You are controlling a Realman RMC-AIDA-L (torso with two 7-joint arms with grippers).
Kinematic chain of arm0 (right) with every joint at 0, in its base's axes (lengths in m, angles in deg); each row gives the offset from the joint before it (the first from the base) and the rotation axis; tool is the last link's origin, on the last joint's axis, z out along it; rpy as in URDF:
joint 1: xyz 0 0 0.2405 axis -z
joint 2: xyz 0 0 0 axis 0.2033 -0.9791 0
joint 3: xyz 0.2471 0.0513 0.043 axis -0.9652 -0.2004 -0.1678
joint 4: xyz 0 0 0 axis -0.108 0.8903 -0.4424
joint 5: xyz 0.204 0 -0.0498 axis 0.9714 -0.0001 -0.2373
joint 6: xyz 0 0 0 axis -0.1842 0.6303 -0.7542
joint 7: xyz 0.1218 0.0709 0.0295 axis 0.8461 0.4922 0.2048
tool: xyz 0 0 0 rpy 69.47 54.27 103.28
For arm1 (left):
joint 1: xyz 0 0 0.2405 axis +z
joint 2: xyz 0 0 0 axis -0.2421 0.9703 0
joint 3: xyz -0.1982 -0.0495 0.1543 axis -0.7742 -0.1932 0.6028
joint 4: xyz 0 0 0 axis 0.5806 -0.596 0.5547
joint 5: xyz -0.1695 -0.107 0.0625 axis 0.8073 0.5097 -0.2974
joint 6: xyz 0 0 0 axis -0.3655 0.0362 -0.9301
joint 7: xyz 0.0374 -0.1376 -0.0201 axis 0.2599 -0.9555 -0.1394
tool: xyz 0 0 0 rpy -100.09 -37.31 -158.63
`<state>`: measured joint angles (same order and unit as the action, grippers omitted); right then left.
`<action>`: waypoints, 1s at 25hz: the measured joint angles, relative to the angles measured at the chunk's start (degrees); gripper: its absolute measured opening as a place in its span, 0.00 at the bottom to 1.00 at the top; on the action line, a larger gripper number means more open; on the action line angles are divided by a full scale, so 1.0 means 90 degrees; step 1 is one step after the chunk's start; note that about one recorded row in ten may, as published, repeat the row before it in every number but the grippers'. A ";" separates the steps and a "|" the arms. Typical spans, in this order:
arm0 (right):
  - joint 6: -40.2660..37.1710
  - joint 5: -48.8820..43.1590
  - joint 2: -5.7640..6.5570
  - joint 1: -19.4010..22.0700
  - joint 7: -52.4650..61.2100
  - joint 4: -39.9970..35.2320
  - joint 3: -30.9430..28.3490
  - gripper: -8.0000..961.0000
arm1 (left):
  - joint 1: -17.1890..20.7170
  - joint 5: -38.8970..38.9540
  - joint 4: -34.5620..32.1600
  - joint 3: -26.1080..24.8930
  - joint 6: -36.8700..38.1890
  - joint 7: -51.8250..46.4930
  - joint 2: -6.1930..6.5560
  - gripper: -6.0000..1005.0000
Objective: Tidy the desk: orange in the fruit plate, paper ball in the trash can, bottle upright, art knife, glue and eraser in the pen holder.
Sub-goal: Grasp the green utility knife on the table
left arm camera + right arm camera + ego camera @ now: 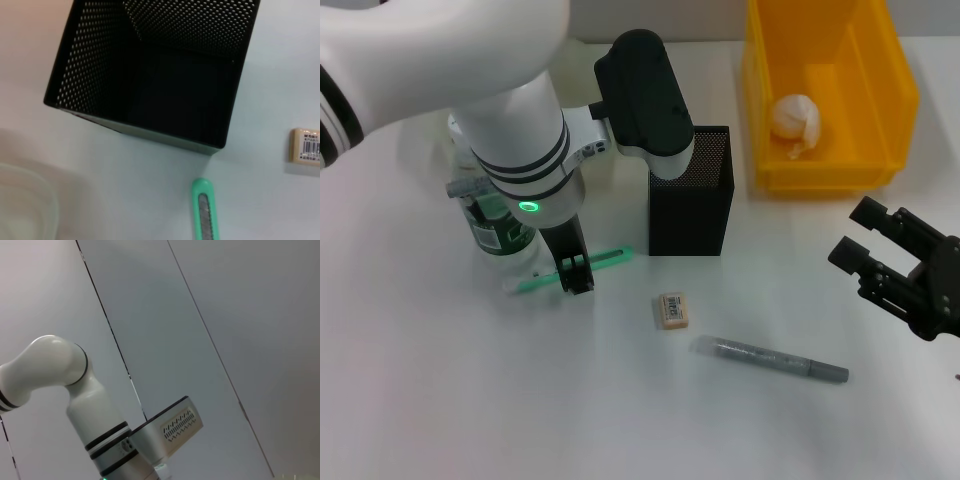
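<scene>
Head view: left gripper [576,272] is down on the white table [470,400], jaws part open around the green art knife [610,258], which lies flat with its ends sticking out on both sides of the jaws. The bottle [498,232] sits just behind the left arm, mostly hidden; cannot tell if it is upright. The black mesh pen holder [690,205] stands upright just beside the knife's tip. The eraser [673,309] lies flat on the table in front of the holder. The grey glue stick [770,359] lies flat nearby, further toward the right side. The yellow trash can [832,150] holds the paper ball [794,117]. Right gripper [880,262] is parked at the right edge, jaws apart, holding nothing.

Left wrist view: looks into the pen holder [150,75], nothing visible inside. Art knife [206,210] tip is on the table near the holder's wall, not touching. Eraser [305,146] at the frame edge.

Right wrist view: only the left arm [75,400] against a wall; no task items.
</scene>
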<state>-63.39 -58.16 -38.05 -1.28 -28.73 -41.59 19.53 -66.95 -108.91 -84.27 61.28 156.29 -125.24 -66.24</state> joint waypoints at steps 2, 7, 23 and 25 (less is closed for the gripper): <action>0.0001 0.0000 0.0000 0.0000 0.0000 0.0000 0.0001 0.75 | -0.0025 0.0002 0.0032 -0.0001 -0.0007 0.0000 0.0000 0.38; 0.0000 0.0000 -0.0007 0.0000 0.0000 0.0000 0.0004 0.75 | -0.0051 0.0011 0.0074 0.0072 -0.0073 -0.0050 0.0000 0.38; 0.0000 -0.0009 -0.0039 -0.0027 0.0000 0.0000 0.0005 0.75 | -0.0056 0.0016 0.0264 0.0233 -0.0180 -0.0071 0.0000 0.36; 0.0000 -0.0010 -0.0041 -0.0029 0.0000 0.0000 0.0005 0.75 | -0.0055 0.0016 0.0266 0.0233 -0.0191 -0.0071 0.0000 0.36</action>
<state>-63.39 -58.25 -38.41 -1.53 -28.73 -41.59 19.57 -67.44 -108.77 -81.88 63.38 154.57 -125.88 -66.24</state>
